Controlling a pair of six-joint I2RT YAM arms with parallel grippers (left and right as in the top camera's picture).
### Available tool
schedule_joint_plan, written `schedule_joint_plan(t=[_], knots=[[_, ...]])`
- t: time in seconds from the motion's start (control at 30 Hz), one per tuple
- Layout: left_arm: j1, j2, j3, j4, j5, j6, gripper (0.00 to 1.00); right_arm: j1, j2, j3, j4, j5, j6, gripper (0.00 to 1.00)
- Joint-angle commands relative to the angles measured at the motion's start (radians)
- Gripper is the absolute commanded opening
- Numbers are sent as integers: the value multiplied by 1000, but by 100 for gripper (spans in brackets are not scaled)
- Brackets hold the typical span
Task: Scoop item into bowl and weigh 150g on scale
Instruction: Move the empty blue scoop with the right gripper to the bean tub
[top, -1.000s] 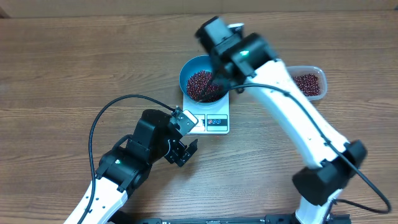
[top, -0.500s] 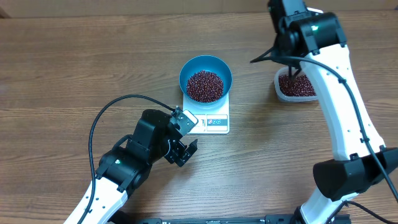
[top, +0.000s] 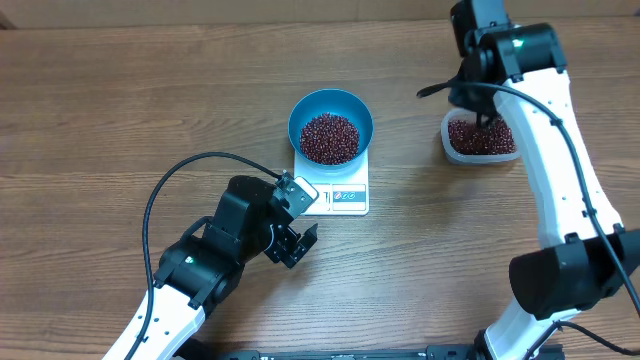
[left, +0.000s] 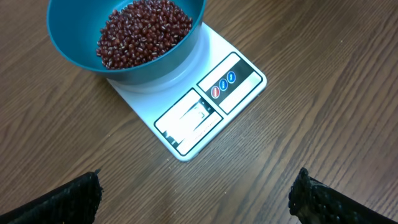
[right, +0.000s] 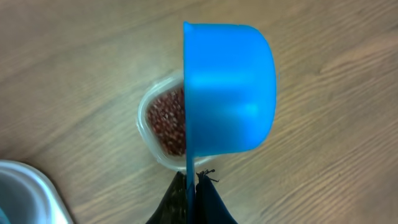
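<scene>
1. Right wrist view. The right gripper (right: 191, 194) has its jaws closed tight on the thin handle of the blue scoop (right: 230, 87). The scoop is turned on edge with its outer wall to the camera, so what it holds cannot be told.
2. The clear tub (right: 148, 152) sits directly under the scoop, partly hidden by it, with red-brown beans (right: 168, 121) showing inside.
3. The blue bowl (top: 331, 97) stands on the white scale (top: 345, 198), well apart from the tub, and has a heap of beans in it. The display is too small to read.
4. The left gripper (top: 298, 245) has its jaws spread wide and holds nothing. It hangs over the table (top: 100, 120), near the button edge of the scale.
5. Risk: beans may spill over the tub rim. The likely cause is the scoop going in tilted on edge, or too near the tub wall.
6. Risk: beans may drop onto the table or the scale top during the carry across to the bowl, if the scoop is overfilled or rolls in the pinched handle.
7. Risk: the weight may overshoot, because a full scoop would be added to an already well-filled bowl.
8. Risk: the reading may be false if the scoop presses on the bowl, or the left gripper touches the scale.
</scene>
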Motion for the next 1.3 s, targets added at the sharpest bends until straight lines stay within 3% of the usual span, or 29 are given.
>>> schedule_joint_plan(t=[0.0,0.6,1.27], knots=[[6,6,-5,2,18,4,100,-3,8,-97,38,0,8,4],[6,6,-5,2,18,4,100,-4,17,-335,210,12,3,4],[6,6,-5,2,18,4,100,-63,70,-343,249,51,-39,4]])
